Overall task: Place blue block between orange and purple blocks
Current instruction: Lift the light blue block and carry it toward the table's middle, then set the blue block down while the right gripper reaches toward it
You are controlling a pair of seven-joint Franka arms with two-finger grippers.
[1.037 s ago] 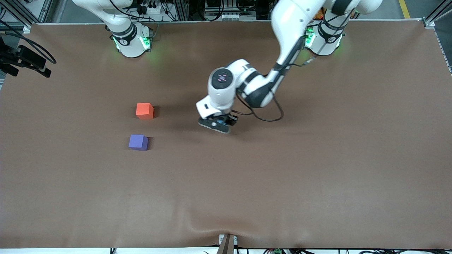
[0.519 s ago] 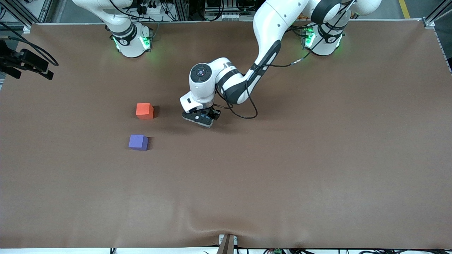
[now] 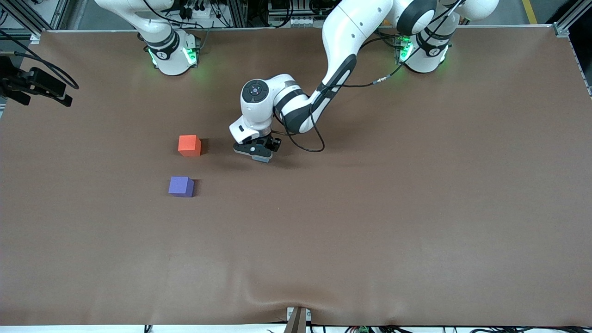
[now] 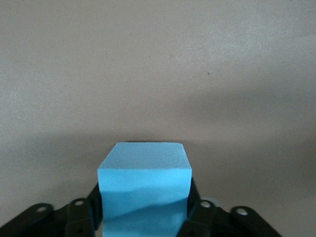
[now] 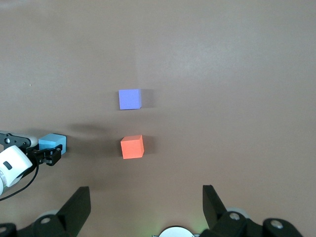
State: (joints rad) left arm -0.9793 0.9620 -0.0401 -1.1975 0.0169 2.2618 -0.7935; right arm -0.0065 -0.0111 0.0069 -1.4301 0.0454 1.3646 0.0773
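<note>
My left gripper [image 3: 255, 151] is opening around the blue block [image 4: 143, 170], a light sky-blue cube, and lets it go just over bare table beside the orange block [image 3: 189, 145], toward the left arm's end. The purple block [image 3: 181, 186] lies nearer to the front camera than the orange one, with a gap between them. In the right wrist view the orange block [image 5: 132, 146], the purple block [image 5: 130, 98] and the blue block [image 5: 51, 142] all show. My right gripper [image 5: 144, 207] is open and empty, high above the table near its own base, and waits.
The brown table cover [image 3: 370, 222] spreads wide around the blocks. The two arm bases [image 3: 171, 55] [image 3: 423, 53] stand along the table's edge farthest from the front camera. My black right gripper [image 3: 37, 85] hangs over the right arm's end. A cable loop [image 3: 307, 145] trails from my left wrist.
My left gripper has carried the blue block toward the right arm's end, closer to the orange block. The orange and purple blocks have not moved.
</note>
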